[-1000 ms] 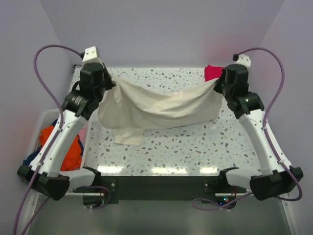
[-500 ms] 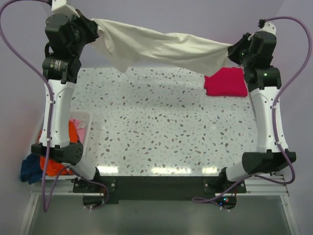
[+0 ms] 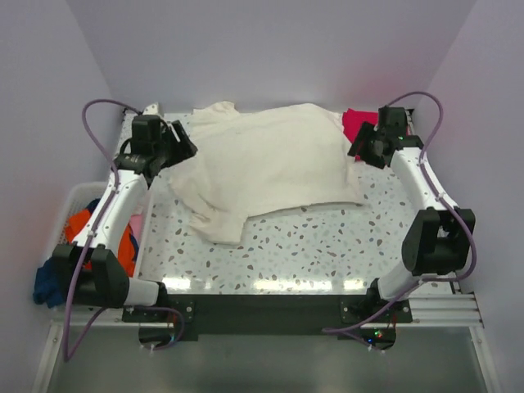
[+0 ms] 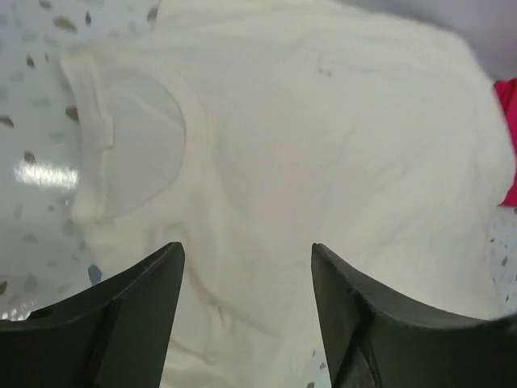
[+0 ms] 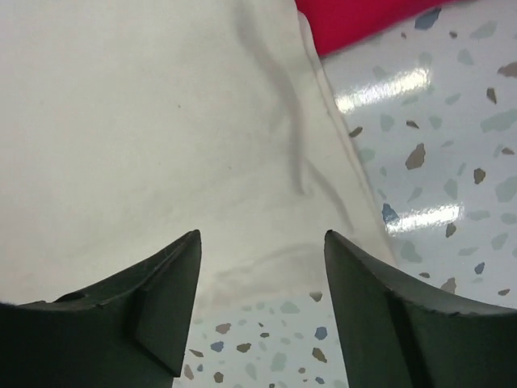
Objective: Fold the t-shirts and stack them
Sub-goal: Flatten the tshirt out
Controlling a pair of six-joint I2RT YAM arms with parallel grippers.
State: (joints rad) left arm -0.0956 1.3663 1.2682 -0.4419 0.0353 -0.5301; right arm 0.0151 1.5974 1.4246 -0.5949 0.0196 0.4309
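Cream t-shirt [image 3: 270, 160] lies spread flat and unfolded across the far half of the terrazzo table [image 3: 327, 246]. The left gripper [image 3: 182, 149] and right gripper [image 3: 358, 151] stand open and empty at its sides. A magenta-red shirt [image 3: 354, 123] sits in the far right corner (partly covered, seemingly done). The orange shirt [image 3: 123, 246] and others wait in the basket [image 3: 78, 196] off the left edge.
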